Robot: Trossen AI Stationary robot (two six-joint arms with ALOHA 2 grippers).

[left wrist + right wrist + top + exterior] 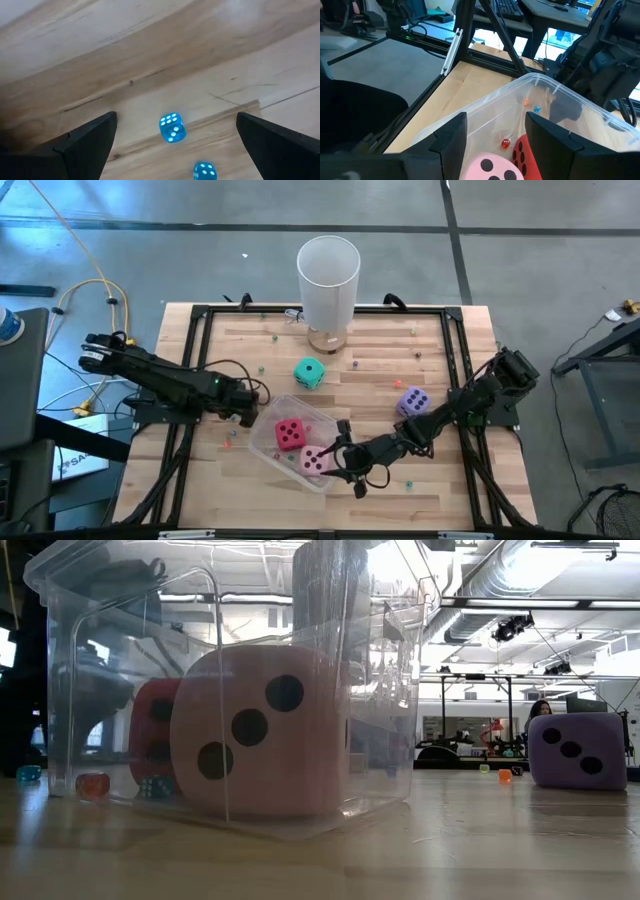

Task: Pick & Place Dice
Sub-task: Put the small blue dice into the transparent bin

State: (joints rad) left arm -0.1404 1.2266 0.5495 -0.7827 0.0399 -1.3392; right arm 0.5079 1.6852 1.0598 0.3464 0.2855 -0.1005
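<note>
A clear plastic bin [268,420] at mid-table holds the red die [291,434] and the pink die [317,461], both resting flat on its floor [300,825]. The teal-green die [309,373] and the purple die [413,402] sit on the bare wood, clear of both grippers. My right gripper [340,448] hovers over the bin's near right end, open, its fingers [452,135] standing above the pink die [490,170] with nothing between them. Left of the bin, my left gripper [243,412] points down, open wide over a tiny blue die [172,128].
A tall white cylinder [328,278] stands at the table's far edge. Tiny coloured dice and beads lie scattered on the wood [204,171] and in the bin [505,144]. A black frame [200,315] rims the table. There is open wood near the front edge.
</note>
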